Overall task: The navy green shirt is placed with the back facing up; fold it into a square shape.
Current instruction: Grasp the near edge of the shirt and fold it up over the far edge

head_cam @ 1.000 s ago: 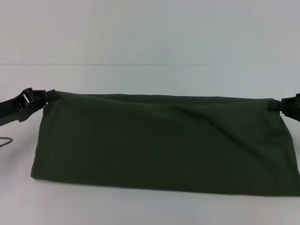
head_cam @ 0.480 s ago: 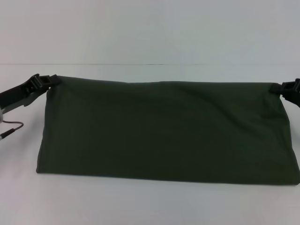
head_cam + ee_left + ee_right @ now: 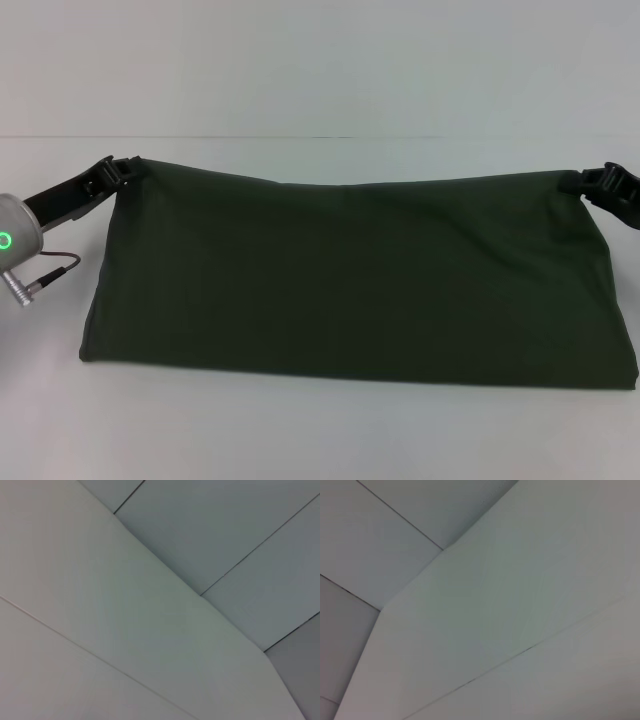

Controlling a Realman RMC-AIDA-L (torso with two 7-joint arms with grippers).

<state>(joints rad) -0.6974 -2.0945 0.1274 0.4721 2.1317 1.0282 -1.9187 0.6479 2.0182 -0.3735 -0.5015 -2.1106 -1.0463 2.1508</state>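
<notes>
The navy green shirt hangs as a wide dark olive band across the head view, folded over, its lower edge resting on the white table. My left gripper is shut on the shirt's upper left corner. At the upper right corner my right gripper is shut on the cloth too. The top edge sags slightly between the two grippers. No lettering shows. Both wrist views show only pale wall and ceiling panels.
A silver left wrist housing with a green light and a thin cable sits at the left edge. A pale wall rises behind the table's far edge.
Both grippers have moved away from me with the shirt's top corners. The left wrist housing has come into view.
</notes>
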